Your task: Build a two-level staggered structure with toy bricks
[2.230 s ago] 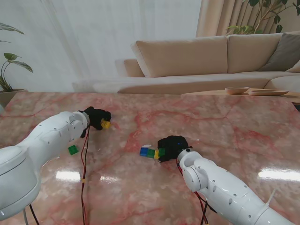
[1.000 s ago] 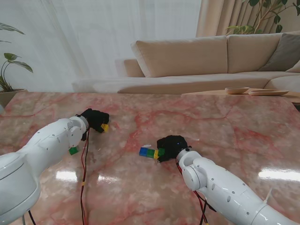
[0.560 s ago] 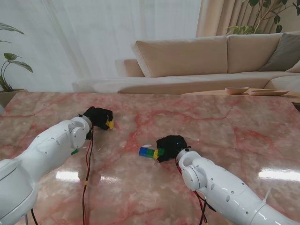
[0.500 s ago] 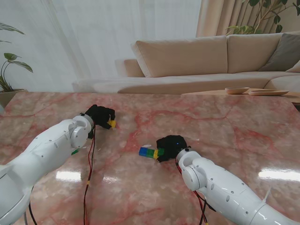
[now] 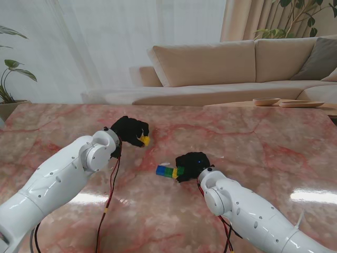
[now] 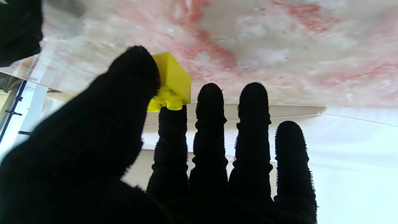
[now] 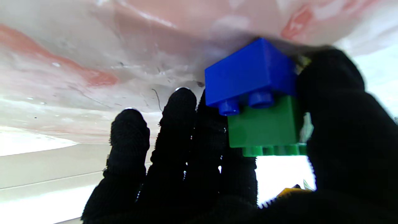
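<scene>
left hand [image 5: 130, 130] gripping yellow brick [image 5: 144, 140], moving right toward stack | right hand [image 5: 192, 165] still clamping brick stack [image 5: 170, 171] on table [image 5: 253, 142], unmoved

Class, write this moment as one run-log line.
left hand: shut on yellow brick, above table | right hand: shut on brick stack | next: probably add yellow

Stand looks down — wrist cameras close, inverted.
</scene>
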Action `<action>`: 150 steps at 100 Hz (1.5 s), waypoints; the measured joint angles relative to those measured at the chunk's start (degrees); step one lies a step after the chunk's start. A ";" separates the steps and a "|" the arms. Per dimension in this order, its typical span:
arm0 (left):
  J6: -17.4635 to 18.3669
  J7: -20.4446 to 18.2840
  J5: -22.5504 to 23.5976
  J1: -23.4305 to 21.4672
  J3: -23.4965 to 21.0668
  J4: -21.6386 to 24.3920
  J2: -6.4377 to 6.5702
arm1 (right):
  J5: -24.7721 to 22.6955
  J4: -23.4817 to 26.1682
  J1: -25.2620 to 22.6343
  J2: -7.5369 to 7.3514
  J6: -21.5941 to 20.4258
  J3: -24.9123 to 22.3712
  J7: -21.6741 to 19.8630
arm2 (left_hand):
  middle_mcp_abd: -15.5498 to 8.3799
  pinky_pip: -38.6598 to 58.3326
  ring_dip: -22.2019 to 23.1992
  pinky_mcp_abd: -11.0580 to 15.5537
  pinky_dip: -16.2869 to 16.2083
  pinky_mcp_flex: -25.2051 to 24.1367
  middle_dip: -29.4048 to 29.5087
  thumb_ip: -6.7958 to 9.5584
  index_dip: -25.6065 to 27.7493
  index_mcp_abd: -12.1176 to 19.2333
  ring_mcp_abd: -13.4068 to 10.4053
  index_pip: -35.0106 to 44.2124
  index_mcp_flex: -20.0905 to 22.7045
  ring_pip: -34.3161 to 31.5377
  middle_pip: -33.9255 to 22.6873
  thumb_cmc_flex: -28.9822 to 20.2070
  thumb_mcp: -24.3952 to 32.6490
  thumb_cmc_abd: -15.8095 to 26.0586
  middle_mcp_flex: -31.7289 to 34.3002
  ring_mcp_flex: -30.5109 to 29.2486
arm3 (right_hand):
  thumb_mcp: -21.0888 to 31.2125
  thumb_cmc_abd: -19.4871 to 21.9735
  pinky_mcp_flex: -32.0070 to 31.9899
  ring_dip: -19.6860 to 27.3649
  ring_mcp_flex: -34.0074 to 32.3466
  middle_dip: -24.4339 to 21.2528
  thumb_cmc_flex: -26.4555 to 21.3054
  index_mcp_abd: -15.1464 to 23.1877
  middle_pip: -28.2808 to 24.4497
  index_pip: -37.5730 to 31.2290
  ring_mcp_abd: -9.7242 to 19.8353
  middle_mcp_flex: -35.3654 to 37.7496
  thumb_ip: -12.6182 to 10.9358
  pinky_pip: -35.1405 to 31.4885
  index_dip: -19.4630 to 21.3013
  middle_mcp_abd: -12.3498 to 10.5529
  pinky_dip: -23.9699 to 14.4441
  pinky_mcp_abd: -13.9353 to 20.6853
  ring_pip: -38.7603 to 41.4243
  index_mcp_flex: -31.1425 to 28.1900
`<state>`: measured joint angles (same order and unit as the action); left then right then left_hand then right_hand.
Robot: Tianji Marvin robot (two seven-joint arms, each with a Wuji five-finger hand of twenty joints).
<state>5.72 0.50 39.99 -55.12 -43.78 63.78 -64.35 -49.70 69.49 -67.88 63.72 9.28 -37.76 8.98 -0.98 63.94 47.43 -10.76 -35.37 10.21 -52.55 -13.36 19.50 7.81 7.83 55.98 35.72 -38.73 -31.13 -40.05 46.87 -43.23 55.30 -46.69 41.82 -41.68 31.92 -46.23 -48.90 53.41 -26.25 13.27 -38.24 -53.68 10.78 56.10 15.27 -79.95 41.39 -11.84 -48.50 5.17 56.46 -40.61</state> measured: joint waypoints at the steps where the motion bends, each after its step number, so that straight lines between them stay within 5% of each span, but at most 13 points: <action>1: -0.10 -0.13 0.02 -0.15 -0.04 0.38 0.05 | -0.04 0.03 -0.05 0.00 0.01 -0.04 0.00 | 0.00 0.00 0.00 0.00 -0.01 0.02 0.00 0.00 0.00 -0.06 0.00 0.00 0.02 0.00 0.00 0.00 0.00 0.00 0.00 0.00 | 0.00 0.06 -0.03 0.00 0.00 0.00 0.00 0.00 0.04 0.04 0.00 -0.02 0.00 0.00 -0.01 0.00 0.00 0.00 0.00 0.06; 42: 0.14 -2.71 0.00 -3.67 0.74 7.42 0.58 | -1.87 1.45 -1.47 -0.44 0.43 -1.17 0.15 | 0.00 0.02 0.00 -0.01 -0.65 0.09 0.00 -0.01 -0.12 -0.15 0.01 -0.65 1.26 0.01 0.00 0.01 -1.72 -0.10 0.59 0.00 | 1.90 0.86 -2.11 0.00 2.29 -6.50 -0.17 -0.17 -0.89 5.88 0.00 -5.75 -0.20 0.93 1.62 -0.50 0.00 0.00 -1.29 0.51; 55: 0.17 -3.12 0.06 -4.26 1.62 8.67 0.66 | -2.43 2.11 -2.27 -0.57 0.60 -1.92 0.14 | 0.00 0.02 -0.01 -0.01 -0.66 0.16 -0.53 -0.01 -0.12 -0.15 0.01 -0.65 1.27 0.01 0.00 0.01 -1.72 -0.10 0.59 0.00 | 2.11 1.51 -2.33 0.00 2.48 -8.20 -0.17 -0.31 -0.15 8.92 0.00 -7.86 -2.62 1.51 3.05 -0.48 0.00 0.00 -1.32 0.53; 86: 0.04 -3.83 -0.51 -5.06 3.99 10.37 0.64 | -2.31 1.82 -2.64 -0.58 0.71 -1.89 1.75 | 0.00 0.02 0.00 -0.01 -0.68 0.17 -0.55 -0.01 -0.12 -0.15 0.01 -0.65 1.28 0.01 0.00 0.01 -1.72 -0.10 0.59 -0.03 | -0.42 3.28 0.02 0.00 1.17 -8.52 -1.30 -0.59 0.05 10.85 0.43 -6.95 -3.79 1.47 4.07 -0.63 0.00 0.00 -0.56 0.92; 150: -3.02 -2.47 -0.06 -5.49 7.77 10.70 0.03 | -1.94 1.08 -1.66 -0.20 2.27 0.15 2.93 | 0.11 0.73 1.60 -0.63 -2.05 1.31 -0.83 -0.01 -0.06 -0.23 0.01 -0.65 4.33 -0.21 -1.73 1.74 -2.29 -2.29 2.99 -2.90 | 1.86 2.60 0.06 -0.02 1.19 -7.12 -0.26 -1.45 -1.60 7.84 0.45 -6.48 -2.43 1.40 4.49 -0.02 0.00 0.00 0.85 1.03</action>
<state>2.70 -1.97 39.94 -60.62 -36.01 74.48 -64.32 -51.64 70.57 -69.54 63.52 11.56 -37.61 11.91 -0.87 64.67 49.04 -11.40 -37.42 11.53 -53.38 -13.37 19.44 7.59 7.84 55.32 40.05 -38.94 -32.87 -38.31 44.59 -45.52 58.30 -49.59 43.68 -39.08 31.98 -46.25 -47.72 46.29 -26.50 11.81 -39.84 -45.84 11.23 49.63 12.83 -78.55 45.88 -11.85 -48.50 5.17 57.31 -39.58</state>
